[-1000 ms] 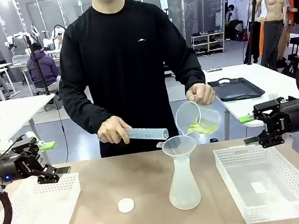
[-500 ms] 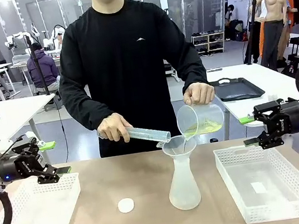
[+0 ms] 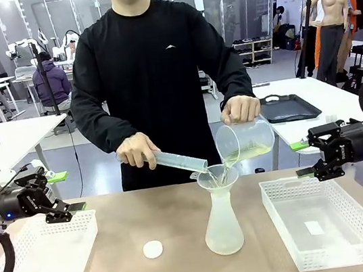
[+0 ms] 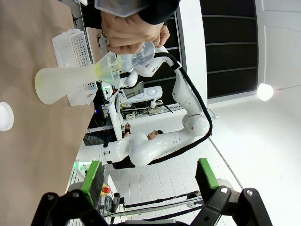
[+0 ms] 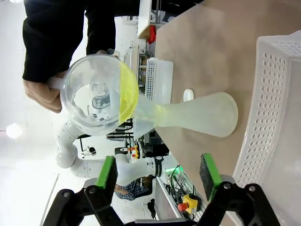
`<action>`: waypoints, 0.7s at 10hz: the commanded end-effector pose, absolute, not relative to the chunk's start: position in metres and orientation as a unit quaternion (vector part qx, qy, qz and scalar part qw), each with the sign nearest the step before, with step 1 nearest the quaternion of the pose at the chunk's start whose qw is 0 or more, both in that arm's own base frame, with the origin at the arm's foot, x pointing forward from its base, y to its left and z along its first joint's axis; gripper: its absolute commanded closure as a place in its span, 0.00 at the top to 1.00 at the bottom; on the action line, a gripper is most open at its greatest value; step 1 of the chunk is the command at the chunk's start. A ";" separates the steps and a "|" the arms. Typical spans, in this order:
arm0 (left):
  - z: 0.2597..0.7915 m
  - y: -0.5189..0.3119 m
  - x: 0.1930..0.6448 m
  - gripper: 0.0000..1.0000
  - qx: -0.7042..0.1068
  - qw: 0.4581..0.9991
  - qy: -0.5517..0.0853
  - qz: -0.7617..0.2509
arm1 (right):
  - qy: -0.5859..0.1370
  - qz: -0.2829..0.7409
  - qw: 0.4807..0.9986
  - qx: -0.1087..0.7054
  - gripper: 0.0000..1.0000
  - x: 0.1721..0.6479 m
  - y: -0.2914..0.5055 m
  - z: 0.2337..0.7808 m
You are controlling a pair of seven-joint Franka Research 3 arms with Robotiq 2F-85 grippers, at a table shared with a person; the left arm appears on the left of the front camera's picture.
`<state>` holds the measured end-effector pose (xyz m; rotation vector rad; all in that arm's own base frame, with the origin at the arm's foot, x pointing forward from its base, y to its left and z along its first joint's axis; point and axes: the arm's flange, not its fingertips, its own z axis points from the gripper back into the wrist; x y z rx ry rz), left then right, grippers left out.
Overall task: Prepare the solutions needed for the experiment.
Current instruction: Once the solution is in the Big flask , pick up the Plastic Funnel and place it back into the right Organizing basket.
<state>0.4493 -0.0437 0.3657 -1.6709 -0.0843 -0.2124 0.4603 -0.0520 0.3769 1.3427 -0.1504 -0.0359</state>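
The solutions are a pale yellow-green liquid (image 3: 251, 153) in a clear beaker (image 3: 243, 141) that the person holds beside a funnel (image 3: 217, 176). The funnel sits in a frosted flask (image 3: 223, 224) at the table's middle. The person's other hand tips a graduated cylinder (image 3: 179, 161) into the funnel. My left gripper (image 3: 67, 191) hangs open and holds nothing over the left basket (image 3: 40, 266). My right gripper (image 3: 301, 158) is open too, above the right basket's (image 3: 331, 223) far edge. In the right wrist view the beaker (image 5: 96, 96), liquid (image 5: 128, 92) and flask (image 5: 197, 113) lie beyond my open gripper (image 5: 157, 176).
A small white round cap (image 3: 152, 249) lies on the table left of the flask. Both white mesh baskets flank the flask; the right one holds a small white piece (image 3: 313, 228). In the left wrist view the flask (image 4: 66, 84) and cap (image 4: 3, 116) sit far from my open gripper (image 4: 149, 174).
The person has tilted the beaker further to pour and brought the cylinder's mouth down into the funnel. Neither arm has moved.
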 end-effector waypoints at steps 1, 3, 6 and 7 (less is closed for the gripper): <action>0.366 -0.044 0.449 1.00 -0.740 0.665 -0.038 -0.095 | -0.073 -0.016 0.783 0.618 0.89 0.460 -0.051 0.379; 0.366 -0.044 0.449 1.00 -0.740 0.665 -0.038 -0.095 | -0.073 -0.016 0.783 0.618 0.89 0.460 -0.051 0.379; 0.366 -0.044 0.449 1.00 -0.740 0.665 -0.038 -0.095 | -0.073 -0.016 0.783 0.618 0.89 0.460 -0.051 0.379; 0.366 -0.044 0.449 1.00 -0.740 0.665 -0.038 -0.095 | -0.073 -0.016 0.783 0.618 0.89 0.460 -0.051 0.379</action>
